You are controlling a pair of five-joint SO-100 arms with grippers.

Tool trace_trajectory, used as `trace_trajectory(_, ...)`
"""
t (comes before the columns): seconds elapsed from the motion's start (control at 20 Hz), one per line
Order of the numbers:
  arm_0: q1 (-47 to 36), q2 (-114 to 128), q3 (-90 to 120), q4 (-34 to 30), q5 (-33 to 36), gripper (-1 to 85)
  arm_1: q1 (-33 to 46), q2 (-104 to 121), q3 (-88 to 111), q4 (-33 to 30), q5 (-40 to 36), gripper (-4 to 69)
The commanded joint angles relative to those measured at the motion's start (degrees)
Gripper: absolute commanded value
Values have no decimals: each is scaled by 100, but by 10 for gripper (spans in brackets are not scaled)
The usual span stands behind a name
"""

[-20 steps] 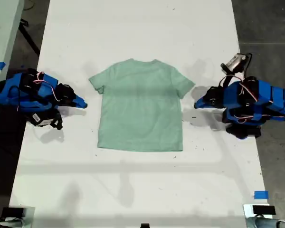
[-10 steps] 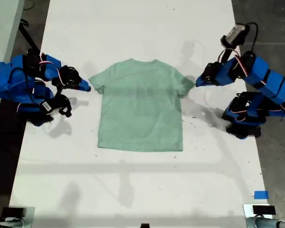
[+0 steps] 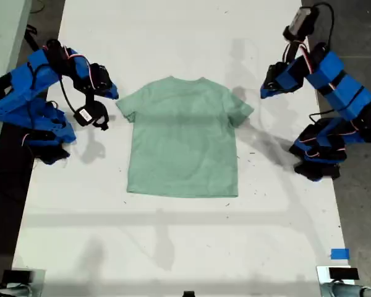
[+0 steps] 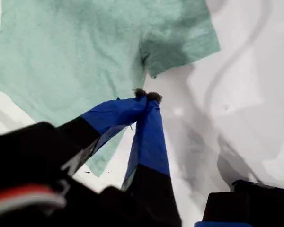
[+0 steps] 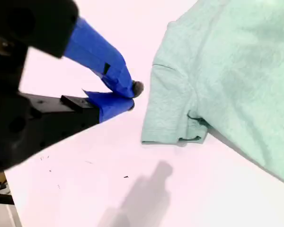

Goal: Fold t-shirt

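White tabletop, centre: t-shirt (image 3: 182, 139) flat, unfolded; my first claw (image 4: 146, 96) and my second claw (image 5: 131, 96) newly raised toward opposite sleeves, both pinched closed, empty, folding unbegun.

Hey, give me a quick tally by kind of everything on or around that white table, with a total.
T-shirt: 1, pale green, lying flat.
Blue robot arms: 2, one at each of the exterior view's sides, my first hand and my second hand each near a sleeve.
Blue tape pieces: 2, at the exterior view's lower right and left edge.
White table: 1.
Total: 6.
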Motion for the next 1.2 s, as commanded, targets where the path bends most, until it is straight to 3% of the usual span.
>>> trace_trajectory(0.0, -255, -149, -448, 158, 114, 2, 176, -9, -387, 18, -439, 36)
trace_trajectory(0.2, -264, -176, -448, 158, 132, 43, 325, 141, 26, -167, -870, 171)
trace_trajectory(0.4, -264, -229, -448, 132, 132, 44, 422, 492, 1028, -958, -1459, 245)
trace_trajectory(0.75, -141, -378, -448, 97, 132, 43, 967, 606, 3217, -3076, -2162, 250)
trace_trajectory(1.15, -141, -527, -457, 44, 132, 41, 1134, -694, 3533, -4430, -2619, 250)
